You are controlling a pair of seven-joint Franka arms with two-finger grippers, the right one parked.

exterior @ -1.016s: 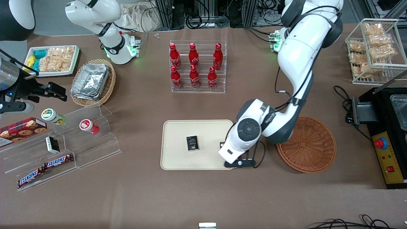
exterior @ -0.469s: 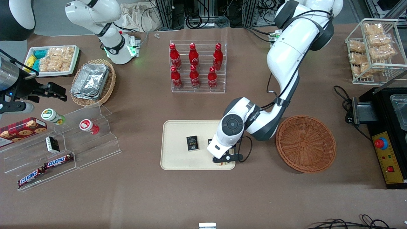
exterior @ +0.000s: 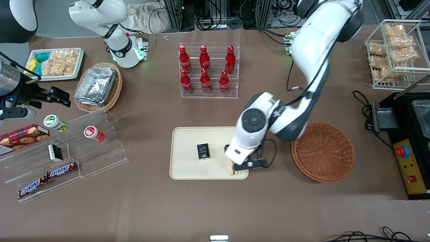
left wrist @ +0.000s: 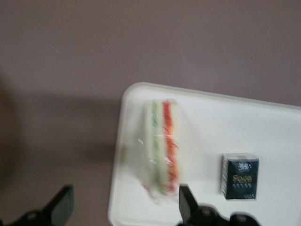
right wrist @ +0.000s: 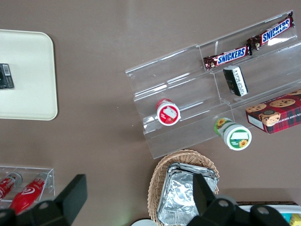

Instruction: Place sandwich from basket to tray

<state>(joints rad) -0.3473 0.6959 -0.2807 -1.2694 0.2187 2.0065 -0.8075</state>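
Observation:
The sandwich, a clear-wrapped white wedge with green and orange-red layers, lies on the cream tray close to a rounded corner. In the front view only a sliver of the sandwich shows under my hand, at the tray's corner nearest the camera and toward the basket. My left gripper is open and empty, hovering just above the sandwich with its fingers apart and not touching it; it also shows in the front view. The reddish-brown basket beside the tray holds nothing.
A small black packet lies on the tray beside the sandwich. A clear rack of red bottles stands farther from the camera. Clear snack steps and a tan basket of foil containers lie toward the parked arm's end.
My left gripper carried the sandwich over the tray, let it go on the tray's corner, then rose and drew back a little toward the basket. The sandwich now lies free.

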